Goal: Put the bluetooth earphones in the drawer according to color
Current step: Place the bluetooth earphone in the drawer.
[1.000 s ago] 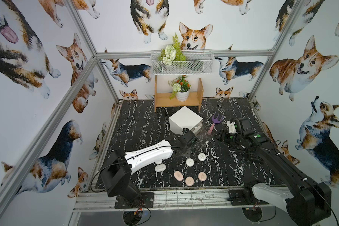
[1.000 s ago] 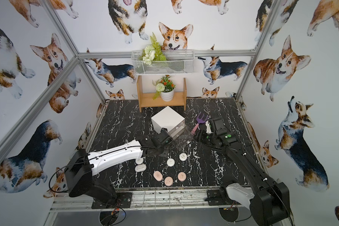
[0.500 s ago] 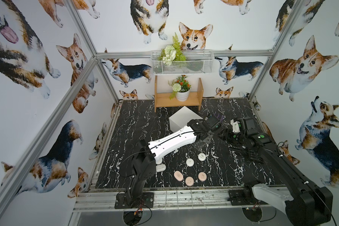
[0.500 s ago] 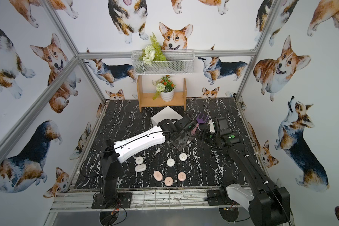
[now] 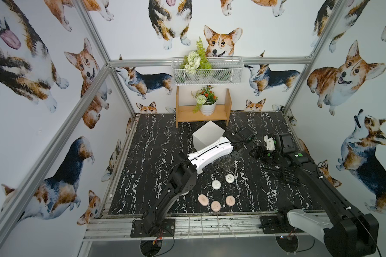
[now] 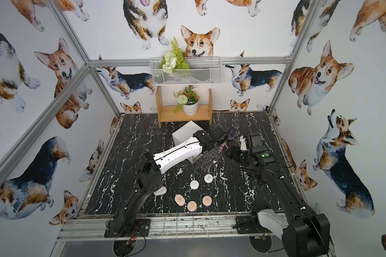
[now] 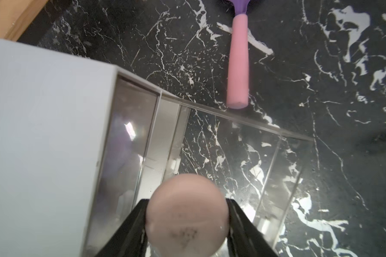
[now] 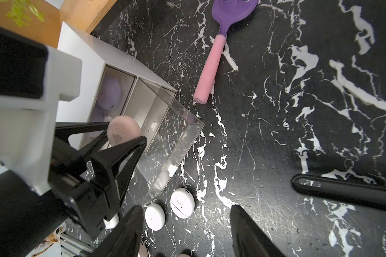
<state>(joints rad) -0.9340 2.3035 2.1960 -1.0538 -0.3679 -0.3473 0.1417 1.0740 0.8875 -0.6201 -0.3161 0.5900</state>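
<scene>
- Top view, table's left: two white cases lie close together, largely hidden behind the left arm's elbow, not yet sorted.
- Near the front edge three pale pink cases lie close together, with two more white cases just behind them. Grouped by colour, they probably wait their turn.
- Behind these stands the cabinet, turned at an angle so that its drawers open toward the arms and not the wall.
- The left gripper pinches a pink case across its rounded sides and hangs above the drawn-out clear tray. Holding it from above leaves the case free to drop straight in.
- That tray looks empty, while a compartment closer to the cabinet body shows lilac cases, so pink seems meant for a level of its own. Which of the three levels is pulled out cannot be told.
- Just past the tray's side wall lies the toy fork, apart from it and no part of the sorting.
- At the right, the right gripper hovers over the table beside the tray with its jaws spread and nothing between them. It is probably placed to steady or shut the drawer.
</scene>
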